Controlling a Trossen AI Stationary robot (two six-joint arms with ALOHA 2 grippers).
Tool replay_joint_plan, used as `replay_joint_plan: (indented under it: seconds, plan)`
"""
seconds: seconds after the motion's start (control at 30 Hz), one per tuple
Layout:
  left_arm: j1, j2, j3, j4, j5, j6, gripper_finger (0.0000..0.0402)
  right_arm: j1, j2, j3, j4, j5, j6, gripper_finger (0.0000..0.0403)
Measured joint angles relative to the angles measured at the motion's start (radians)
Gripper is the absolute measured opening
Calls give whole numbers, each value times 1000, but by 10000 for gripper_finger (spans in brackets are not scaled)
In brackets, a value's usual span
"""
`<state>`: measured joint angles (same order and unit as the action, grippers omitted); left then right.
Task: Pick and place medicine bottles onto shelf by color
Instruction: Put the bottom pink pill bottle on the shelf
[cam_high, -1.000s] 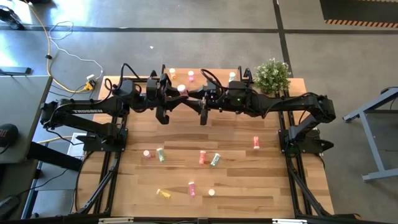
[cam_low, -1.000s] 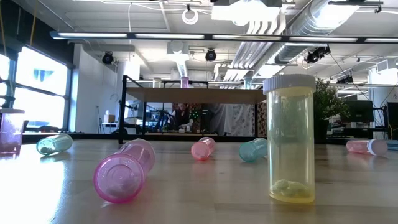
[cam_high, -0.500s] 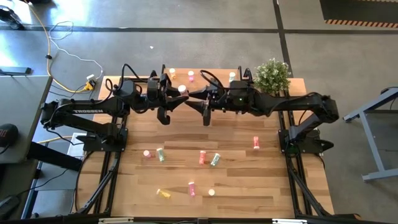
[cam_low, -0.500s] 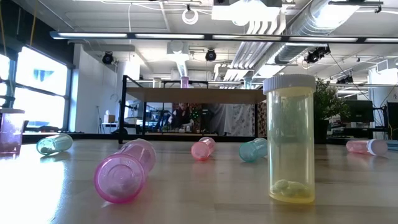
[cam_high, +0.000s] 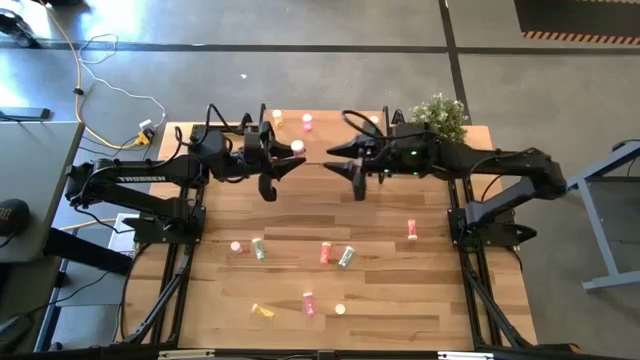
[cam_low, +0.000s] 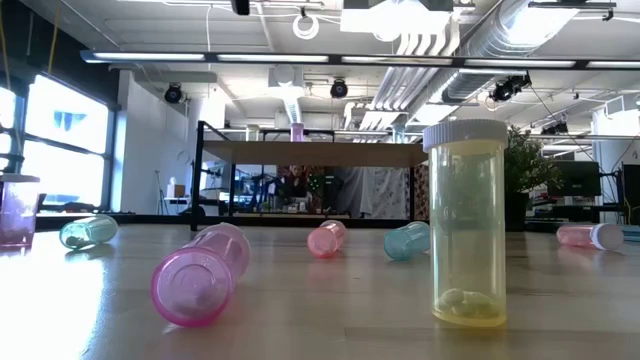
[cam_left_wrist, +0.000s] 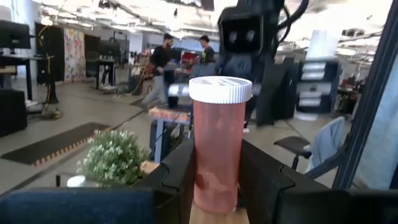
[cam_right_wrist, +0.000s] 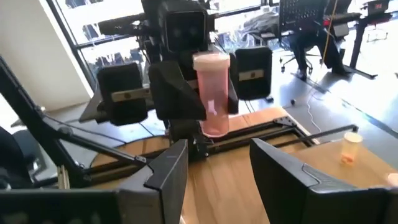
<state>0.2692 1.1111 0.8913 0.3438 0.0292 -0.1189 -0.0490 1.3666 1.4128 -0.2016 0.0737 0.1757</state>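
Handover looks complete: right gripper (cam_high: 352, 170) has pulled back rightward, jaws apart and empty, while left gripper (cam_high: 285, 167) stays clamped on pink bottle (cam_left_wrist: 217, 143), ready for shelf (cam_low: 315, 153).

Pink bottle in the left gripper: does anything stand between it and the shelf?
Nothing visible does. The left gripper holds the pink bottle upright beside the shelf; the open right gripper faces it, apart.

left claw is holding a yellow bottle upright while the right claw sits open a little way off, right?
Not quite: the bottle is pink with a white cap, not yellow, as the left wrist view shows. The rest holds: the left claw grips it upright, and the right claw is open a little way off, facing it.
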Motion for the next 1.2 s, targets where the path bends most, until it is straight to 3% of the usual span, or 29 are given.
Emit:
replay_joint_plan:
  seconds: [0.27,0.73,1.2]
  plan:
    - [-17,42,0,-20,-4,0,93,-51,-86,0,-65,-15,-109,165]
    - [-29,213,0,108,-15,0,93,-254,-97,92,-182,-333,-221,165]
    - [-24,305,0,184,-15,0,93,-271,-5,92,-251,-434,-263,165]
